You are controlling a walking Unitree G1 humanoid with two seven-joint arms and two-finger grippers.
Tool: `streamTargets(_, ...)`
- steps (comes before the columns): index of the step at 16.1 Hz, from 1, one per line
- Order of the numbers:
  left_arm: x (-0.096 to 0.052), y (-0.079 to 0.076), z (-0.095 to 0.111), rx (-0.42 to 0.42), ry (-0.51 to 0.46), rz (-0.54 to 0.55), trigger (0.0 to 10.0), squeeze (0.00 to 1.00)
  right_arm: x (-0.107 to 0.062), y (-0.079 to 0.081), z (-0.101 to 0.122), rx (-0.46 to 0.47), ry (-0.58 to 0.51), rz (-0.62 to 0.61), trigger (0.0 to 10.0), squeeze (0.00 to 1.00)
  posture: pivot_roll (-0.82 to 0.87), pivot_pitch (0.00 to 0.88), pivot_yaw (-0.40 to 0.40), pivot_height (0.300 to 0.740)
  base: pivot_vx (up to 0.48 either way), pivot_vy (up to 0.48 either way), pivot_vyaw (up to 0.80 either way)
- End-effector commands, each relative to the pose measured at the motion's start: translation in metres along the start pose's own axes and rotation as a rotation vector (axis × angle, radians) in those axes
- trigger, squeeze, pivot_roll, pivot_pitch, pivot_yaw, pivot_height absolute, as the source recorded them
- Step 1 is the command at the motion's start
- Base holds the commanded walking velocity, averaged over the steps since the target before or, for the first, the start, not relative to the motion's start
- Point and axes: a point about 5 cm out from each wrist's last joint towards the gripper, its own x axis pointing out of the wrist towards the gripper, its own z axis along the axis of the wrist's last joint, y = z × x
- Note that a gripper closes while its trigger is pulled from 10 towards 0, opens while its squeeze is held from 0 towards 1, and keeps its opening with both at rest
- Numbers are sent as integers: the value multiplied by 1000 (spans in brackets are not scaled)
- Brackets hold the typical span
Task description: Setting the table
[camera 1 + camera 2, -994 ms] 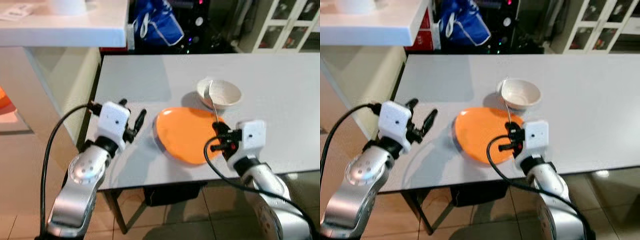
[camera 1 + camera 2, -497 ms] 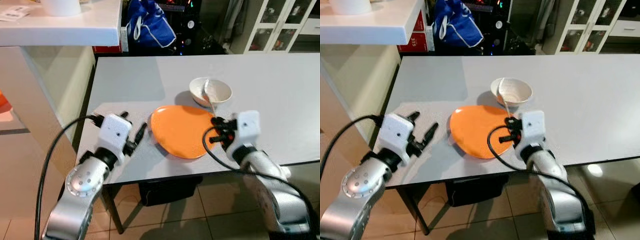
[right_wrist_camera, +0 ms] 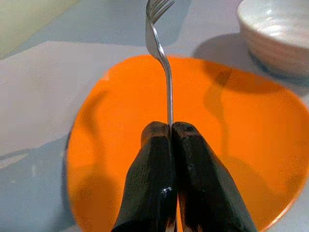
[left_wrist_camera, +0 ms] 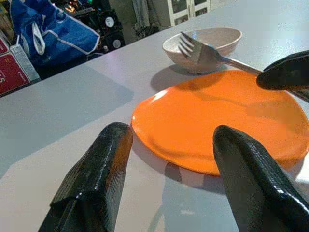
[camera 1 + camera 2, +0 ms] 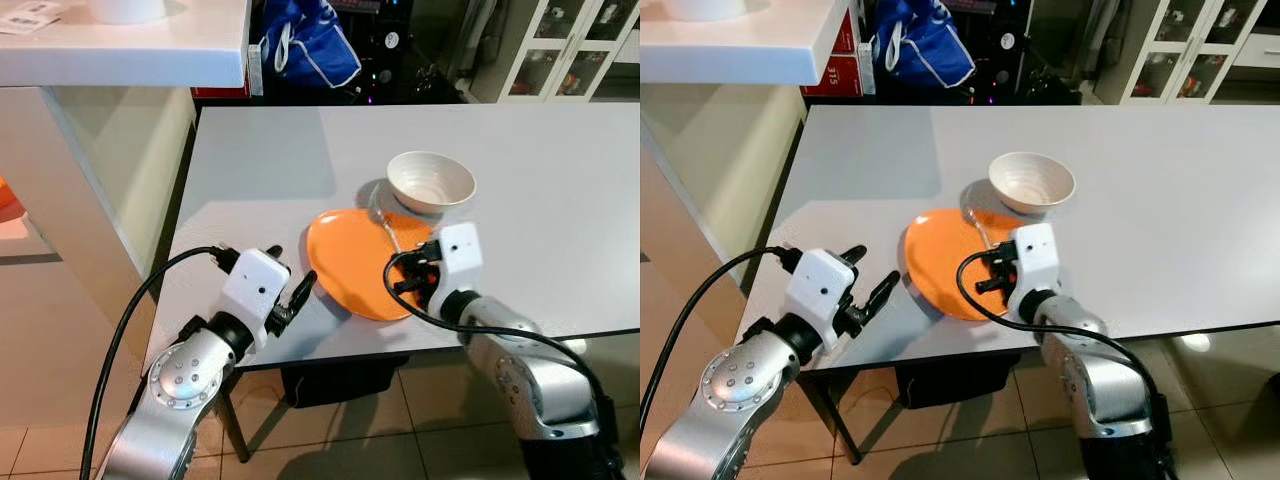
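1. The right tool (image 3: 170, 140), clamped tight on the thin metal fork (image 3: 161, 53), had carried it out of the white ceramic bowl (image 5: 431, 181); it hung over the round orange plate (image 5: 350, 265), so likely placement came next.
2. The left tool (image 4: 169, 159) stood wide open and empty, just beside the plate on the grey table (image 5: 270, 170).
3. The right wrist view showed the pinch on the handle; the head views could not.

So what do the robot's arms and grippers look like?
Both arms are shiny silver with round joints. Each wrist has a white boxy block, and a thick black cable loops out from it. The left gripper and the right gripper each have two long, chunky black fingers with a slight shine.
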Motion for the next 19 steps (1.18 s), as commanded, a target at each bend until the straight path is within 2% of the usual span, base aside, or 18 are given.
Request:
streamTargets(1, 0, -2, 2, 14, -1, -14, 10000, 0, 2, 1, -3, 4, 17, 8, 10000, 0, -71, 2, -21, 740, 0, 0, 0)
streamTargets(6, 1, -7, -2, 26, 26, -42, 10000, 0, 21, 3, -1, -2, 34, -3, 10000, 0, -80, 7, -14, 740, 0, 0, 0)
streamTargets(9, 1, -7, -3, 27, 33, -41, 10000, 0, 35, 0, 0, -8, 39, -59, 10000, 0, -76, 12, -18, 740, 0, 0, 0)
streamTargets(14, -3, -6, -6, 24, 50, -28, 10000, 0, 51, 9, -11, 3, 65, -62, 10000, 0, -67, 16, -23, 740, 0, 0, 0)
streamTargets(19, -2, -5, -5, 18, 48, -21, 10000, 0, 60, 12, -15, 11, 70, -74, 10000, 0, -66, 14, -22, 740, 0, 0, 0)
